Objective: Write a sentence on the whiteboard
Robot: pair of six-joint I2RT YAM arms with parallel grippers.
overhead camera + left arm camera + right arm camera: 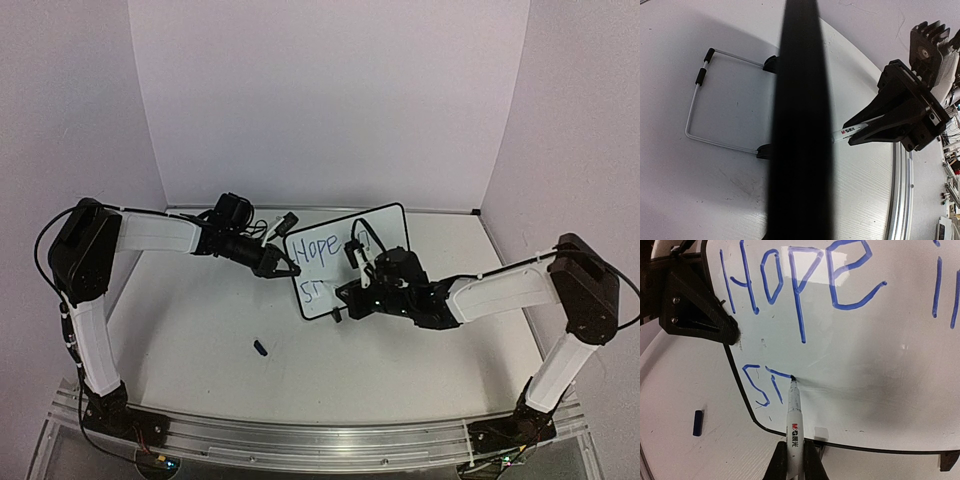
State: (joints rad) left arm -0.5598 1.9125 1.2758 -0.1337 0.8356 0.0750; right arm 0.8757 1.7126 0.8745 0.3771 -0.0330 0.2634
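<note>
Whiteboard (330, 272) stands propped on the table (200, 330), its writing face turned toward the right hand (350, 297). The left hand (284, 268) is clamped on the board's left edge, fingers together on the frame, about level with the gap between the two written lines. The right hand is closed on a blue marker (794, 412). The marker's long axis runs straight out ahead of the fingers into the board face, and the nib touches the surface.

Sentence (800, 285) is incomplete: "Hope in" on the upper line, two characters reading as "St" on the lower. The nib rests at the right end of the second character's crossbar.

Assessment: writing is perhaps half done. Blank surface for the remaining letters lies to the right of the nib along the lower line, so the coming strokes call for sideways travel by the right hand, which is nearer. The left hand serves only to steady the board.

Risk: nib pressure may rock the board on its wire stand (690, 107).

A marker cap (698, 422) lies on the table to the left of the nib, apart from both hands.
</note>
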